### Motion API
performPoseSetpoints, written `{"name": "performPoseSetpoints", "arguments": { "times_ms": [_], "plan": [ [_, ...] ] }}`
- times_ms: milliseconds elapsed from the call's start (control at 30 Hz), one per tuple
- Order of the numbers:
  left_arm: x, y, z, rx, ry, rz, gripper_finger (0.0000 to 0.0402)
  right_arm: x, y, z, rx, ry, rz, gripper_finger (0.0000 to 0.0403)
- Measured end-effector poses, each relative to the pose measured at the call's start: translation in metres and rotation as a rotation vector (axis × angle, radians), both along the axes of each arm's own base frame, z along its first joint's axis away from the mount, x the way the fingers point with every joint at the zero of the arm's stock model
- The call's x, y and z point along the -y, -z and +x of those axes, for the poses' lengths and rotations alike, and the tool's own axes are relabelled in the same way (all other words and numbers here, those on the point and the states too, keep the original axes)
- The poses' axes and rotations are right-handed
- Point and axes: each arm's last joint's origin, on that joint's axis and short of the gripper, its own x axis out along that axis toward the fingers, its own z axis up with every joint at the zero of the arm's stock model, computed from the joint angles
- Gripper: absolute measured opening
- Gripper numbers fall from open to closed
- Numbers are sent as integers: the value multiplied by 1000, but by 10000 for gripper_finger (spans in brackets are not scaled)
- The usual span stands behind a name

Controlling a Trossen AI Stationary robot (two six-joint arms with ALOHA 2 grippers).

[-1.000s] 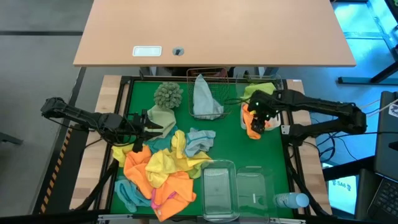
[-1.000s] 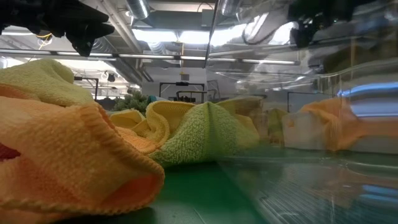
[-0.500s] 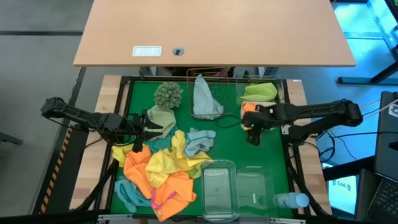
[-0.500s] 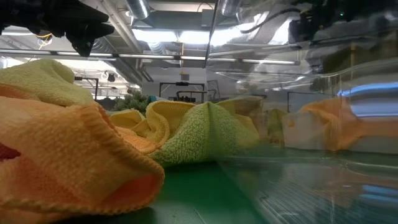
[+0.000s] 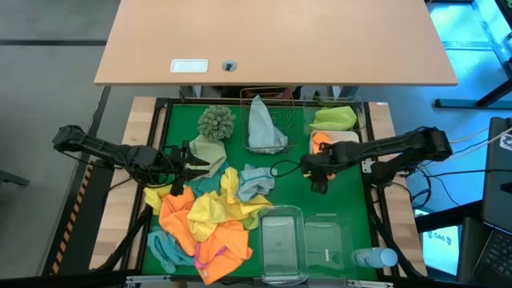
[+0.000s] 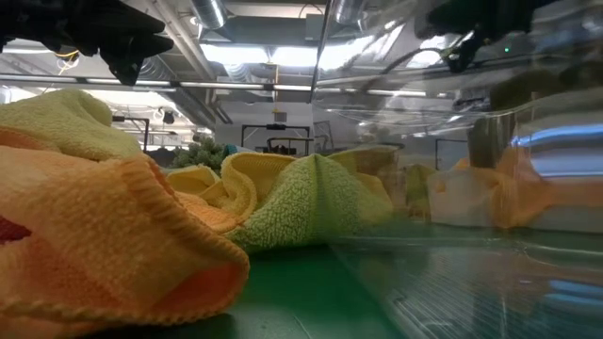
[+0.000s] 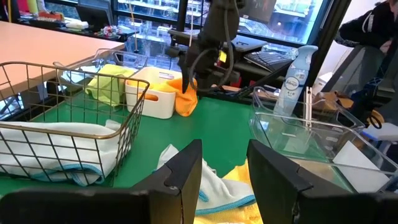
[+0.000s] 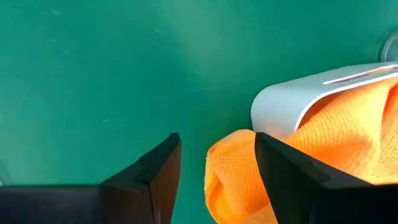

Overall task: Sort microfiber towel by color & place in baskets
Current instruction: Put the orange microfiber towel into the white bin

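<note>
A heap of orange, yellow, lime and teal towels [image 5: 206, 216] lies on the green mat at the table's left near side. My left gripper [image 5: 190, 160] [image 7: 224, 180] hovers open at the heap's far left edge. My right gripper [image 5: 314, 170] [image 8: 217, 180] is open over bare mat just in front of a white tray [image 5: 342, 146] [image 8: 292, 99]. An orange towel [image 5: 320, 140] [image 8: 336, 124] lies in that tray and droops over its corner [image 7: 183, 99]. The copper mesh basket [image 5: 276, 98] holds a pale grey-blue towel [image 5: 264, 124]. A clear tub holds a lime towel [image 5: 334, 118].
Two clear tubs [image 5: 280, 236] [image 5: 330, 240] stand at the near edge, right of the heap. A bottle [image 5: 376, 258] stands beside them at the near right corner. A shaggy sage-green ball [image 5: 216, 122] sits at the far side, left of the basket. Bare mat shows between basket and tubs.
My right gripper has moved from beside the white tray toward the near edge and a little toward the table's left, out over bare mat. The orange towel has stayed draped in the tray.
</note>
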Motion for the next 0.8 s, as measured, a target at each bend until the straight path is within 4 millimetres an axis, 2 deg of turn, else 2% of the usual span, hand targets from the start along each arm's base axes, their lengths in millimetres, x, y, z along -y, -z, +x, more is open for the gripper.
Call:
{"name": "performPoseSetpoints", "arguments": {
  "times_ms": [333, 533, 800],
  "plan": [
    [0, 0, 0, 0, 0, 0, 124, 2, 4, -9, -99, 177, -54, 204],
    [0, 0, 0, 0, 0, 0, 124, 6, 3, -14, -129, 205, -168, 204],
    [0, 0, 0, 0, 0, 0, 124, 6, 3, -13, -118, 207, -187, 196]
  ]
}}
